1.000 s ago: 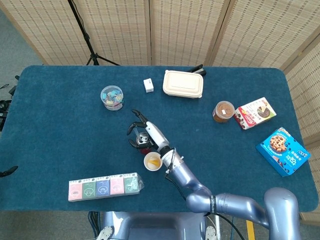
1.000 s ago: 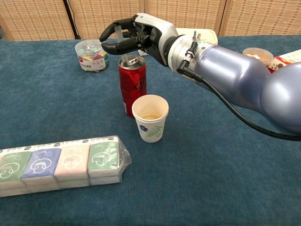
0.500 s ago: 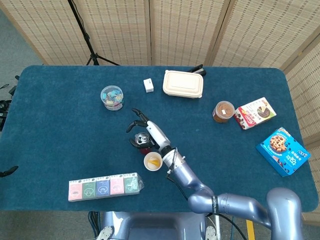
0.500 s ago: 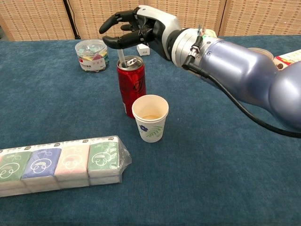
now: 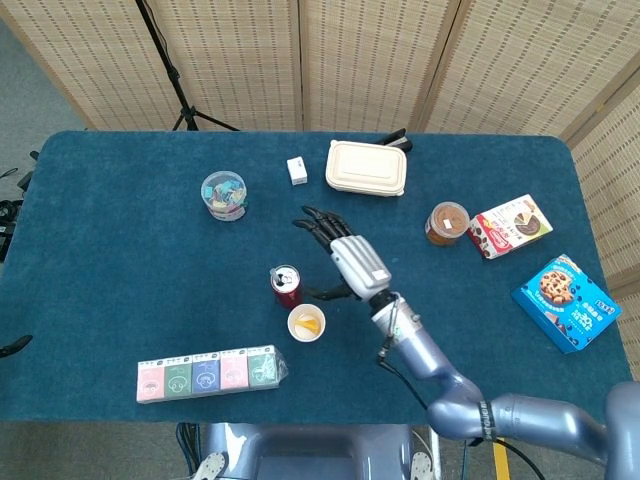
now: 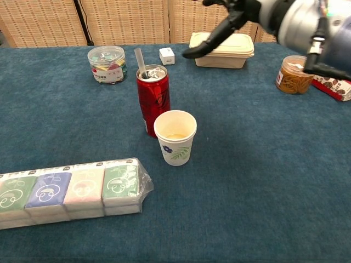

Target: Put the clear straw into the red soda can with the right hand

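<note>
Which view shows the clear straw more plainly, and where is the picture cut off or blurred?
Chest view: clear straw stands sharp in the red soda can; right hand is cropped by the top edge, slightly blurred. Head view: straw too small to see; even light.

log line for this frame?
straw: in red can, leaning left | right hand: open, clear of can, holds nothing | left hand: fingertips at head view's left edge | paper cup: beside can | phase: insertion looks done

No legible text; soda can (image 6: 153, 104) print perhaps too blurred.
</note>
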Available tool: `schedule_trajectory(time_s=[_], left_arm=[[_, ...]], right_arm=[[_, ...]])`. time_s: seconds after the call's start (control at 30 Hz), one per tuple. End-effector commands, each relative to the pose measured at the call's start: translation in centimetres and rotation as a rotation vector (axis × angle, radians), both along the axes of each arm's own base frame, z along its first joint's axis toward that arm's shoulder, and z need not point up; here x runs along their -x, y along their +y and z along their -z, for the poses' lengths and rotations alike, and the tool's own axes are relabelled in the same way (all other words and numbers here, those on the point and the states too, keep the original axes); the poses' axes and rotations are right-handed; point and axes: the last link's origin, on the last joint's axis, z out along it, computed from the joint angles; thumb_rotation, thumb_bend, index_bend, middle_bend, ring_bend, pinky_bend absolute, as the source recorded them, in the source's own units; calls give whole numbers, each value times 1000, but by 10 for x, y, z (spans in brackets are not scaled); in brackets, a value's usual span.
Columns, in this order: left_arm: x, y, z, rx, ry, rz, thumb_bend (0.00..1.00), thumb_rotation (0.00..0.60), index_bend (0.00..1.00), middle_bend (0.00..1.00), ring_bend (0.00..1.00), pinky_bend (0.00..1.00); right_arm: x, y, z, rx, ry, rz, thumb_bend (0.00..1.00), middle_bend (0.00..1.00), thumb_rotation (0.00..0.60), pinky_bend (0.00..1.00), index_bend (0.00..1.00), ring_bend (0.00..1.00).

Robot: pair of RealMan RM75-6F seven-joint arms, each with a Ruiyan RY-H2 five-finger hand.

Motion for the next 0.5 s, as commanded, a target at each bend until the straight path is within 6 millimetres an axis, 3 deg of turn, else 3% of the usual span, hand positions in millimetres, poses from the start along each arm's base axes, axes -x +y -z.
schedule_trajectory(time_s=[0.03,0.1,0.2,0.37,0.5], left_arm=[[0,-5,0,-1,7,6,0,600,0,0,0,0],[1,-9,0,-5,15,10,0,600,0,0,0,0],[5,-17,2,-3,25,10,0,600,0,0,0,0],[5,-27,3,-6,-27,12,0,600,0,0,0,0],[5,-29,6,5,3,19,0,600,0,0,0,0]], right_arm=[[71,30,-51,180,297,64,91,0,600,0,42,0],[100,36,-66,216,350,121,17,0,600,0,32,0],[144,57,-92,303,435,190,0,0,600,0,28,0],[191,100,-112,397,454,265,0,0,600,0,63,0],[215,123,-115,436,474,292,0,0,600,0,68,0]])
